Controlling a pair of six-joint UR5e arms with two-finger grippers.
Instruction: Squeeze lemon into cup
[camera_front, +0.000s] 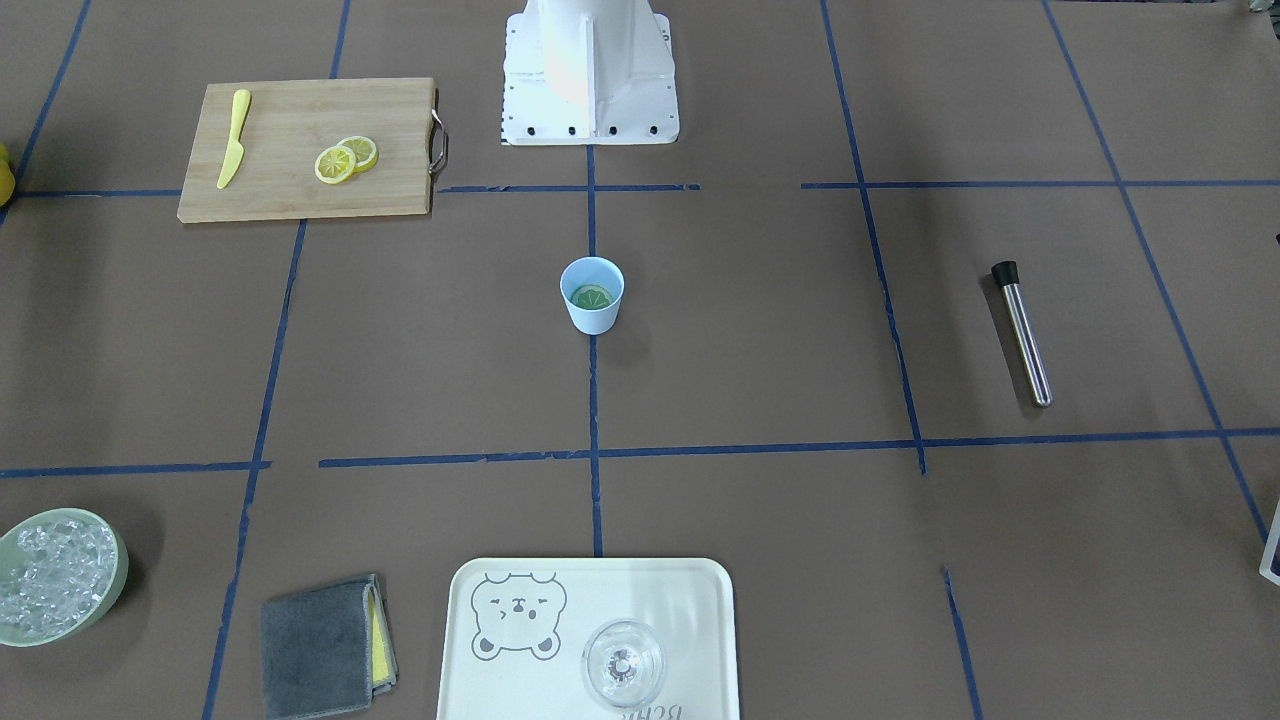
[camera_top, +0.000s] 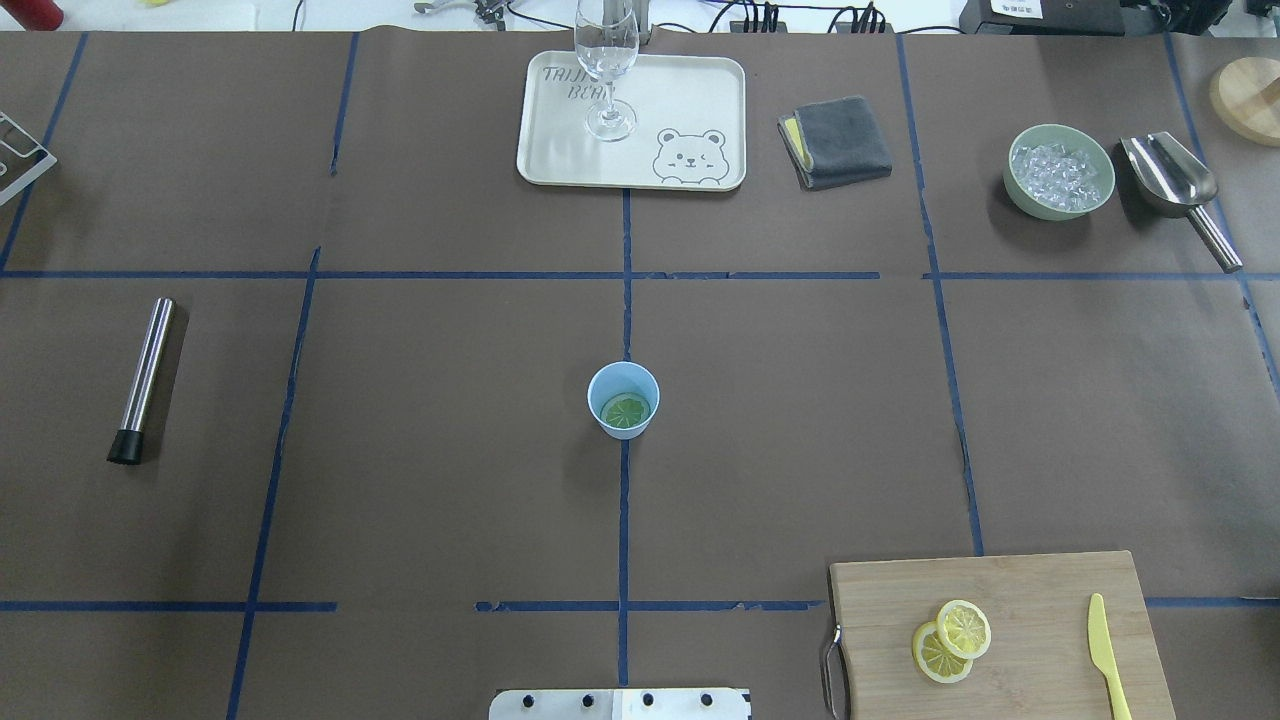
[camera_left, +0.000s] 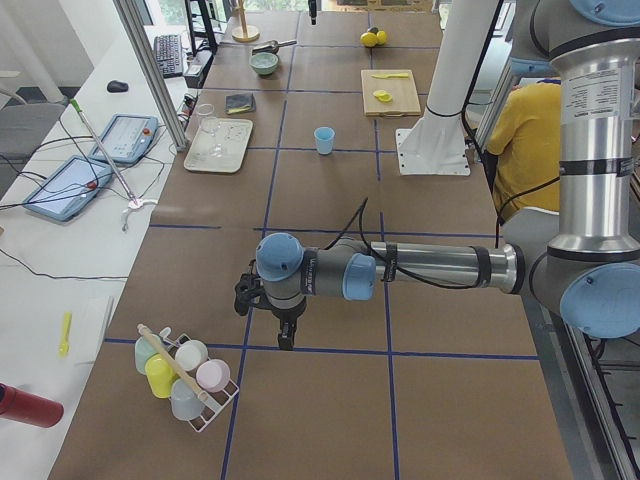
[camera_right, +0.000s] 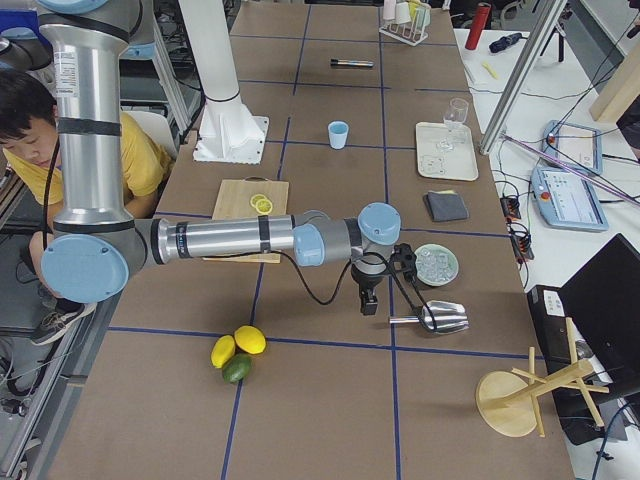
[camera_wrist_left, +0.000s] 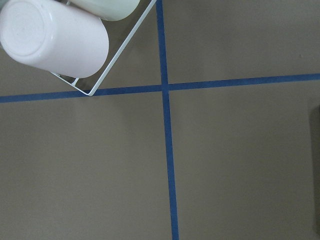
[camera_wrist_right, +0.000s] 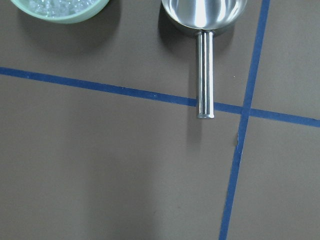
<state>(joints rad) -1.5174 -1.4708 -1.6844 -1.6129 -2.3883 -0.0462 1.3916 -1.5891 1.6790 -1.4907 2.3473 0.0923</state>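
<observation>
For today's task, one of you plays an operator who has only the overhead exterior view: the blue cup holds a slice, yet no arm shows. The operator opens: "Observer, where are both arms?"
Observer: The left hand points down over bare table beside a wire rack of cups, at the table's left end.
Operator: And the right one?
Observer: The right hand hangs by the handle of the metal scoop, near the ice bowl.
Operator: Is there any fruit that I cannot see?
Observer: Two whole lemons and a lime lie past the right arm, toward the table's right end.
</observation>
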